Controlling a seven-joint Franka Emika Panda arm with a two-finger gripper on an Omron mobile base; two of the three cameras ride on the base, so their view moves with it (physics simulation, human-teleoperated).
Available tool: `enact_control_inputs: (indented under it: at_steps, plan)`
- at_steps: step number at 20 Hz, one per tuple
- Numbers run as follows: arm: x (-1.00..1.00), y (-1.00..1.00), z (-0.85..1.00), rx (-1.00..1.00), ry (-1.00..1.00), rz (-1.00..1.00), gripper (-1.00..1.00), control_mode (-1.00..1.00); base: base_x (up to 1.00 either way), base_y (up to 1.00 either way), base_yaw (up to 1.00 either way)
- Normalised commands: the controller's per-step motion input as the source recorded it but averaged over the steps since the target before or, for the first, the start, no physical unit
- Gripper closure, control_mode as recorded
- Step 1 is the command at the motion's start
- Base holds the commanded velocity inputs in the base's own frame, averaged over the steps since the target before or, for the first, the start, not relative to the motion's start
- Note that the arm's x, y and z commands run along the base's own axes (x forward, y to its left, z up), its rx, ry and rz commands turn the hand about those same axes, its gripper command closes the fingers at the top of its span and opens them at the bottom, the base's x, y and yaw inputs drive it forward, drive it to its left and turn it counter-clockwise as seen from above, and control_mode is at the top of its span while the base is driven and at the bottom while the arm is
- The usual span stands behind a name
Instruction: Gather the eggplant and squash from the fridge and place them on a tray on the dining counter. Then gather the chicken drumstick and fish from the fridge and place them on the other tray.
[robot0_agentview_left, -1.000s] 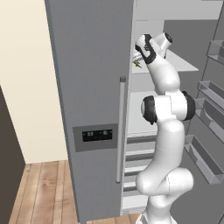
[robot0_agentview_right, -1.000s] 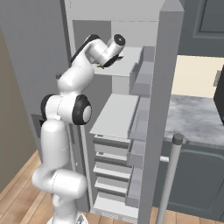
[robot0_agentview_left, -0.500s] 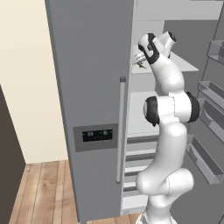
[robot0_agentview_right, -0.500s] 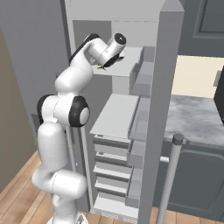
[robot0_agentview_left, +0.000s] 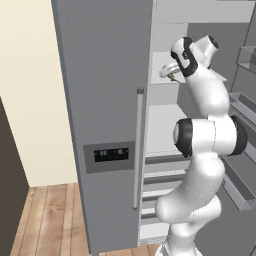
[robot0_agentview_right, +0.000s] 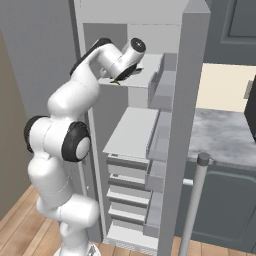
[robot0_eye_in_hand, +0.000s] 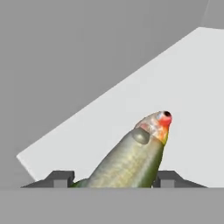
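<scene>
The fish (robot0_eye_in_hand: 131, 159), olive-green with a red and orange head, lies lengthwise between my two finger tips in the hand view, its head pointing away over the white upper fridge shelf (robot0_eye_in_hand: 188, 87). My gripper (robot0_eye_in_hand: 114, 177) is shut on the fish, one finger against each side of it. From the left base view, the gripper (robot0_agentview_left: 172, 70) reaches into the fridge at the upper shelf (robot0_agentview_left: 159, 57), with the fish (robot0_agentview_left: 169, 75) just under the hand. The right base view has the gripper (robot0_agentview_right: 125, 75) and the fish (robot0_agentview_right: 119, 81) at that shelf's (robot0_agentview_right: 150, 70) front edge. The eggplant, squash, chicken drumstick and trays are out of view.
The shut left fridge door (robot0_agentview_left: 100, 100) with its long handle (robot0_agentview_left: 137, 150) stands close beside the arm. The open right door's bins (robot0_agentview_left: 245, 107) flank the other side. Below are a wide shelf (robot0_agentview_right: 132, 130) and drawers (robot0_agentview_right: 127, 192). A grey counter (robot0_agentview_right: 225, 135) lies to the right.
The jaws have stayed on the fish's sides. The hand has shifted slightly at the upper shelf; the base has not moved.
</scene>
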Motion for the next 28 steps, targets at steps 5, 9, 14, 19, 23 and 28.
enact_control_inputs:
  at_steps: [5,9,14,19,23,28]
  plan:
    - [-1.0,0.0,0.05,-0.09,-0.14,-0.18,1.0,-1.0,0.0,0.0,0.0]
    - [-1.0,0.09,0.0,-0.05,-0.05,-0.22,1.0,-1.0,0.0,0.0,0.0]
    - [-1.0,0.24,0.0,-0.01,0.0,-0.26,1.0,-1.0,0.0,0.0,0.0]
    - [-1.0,0.12,-0.09,-0.01,0.0,-0.28,1.0,-1.0,0.0,0.0,0.0]
    - [-1.0,0.0,-0.14,0.0,0.0,-0.21,1.0,-1.0,0.0,0.0,0.0]
    - [-0.9,0.02,-0.01,0.0,0.0,-0.09,1.0,-1.0,0.0,0.0,0.0]
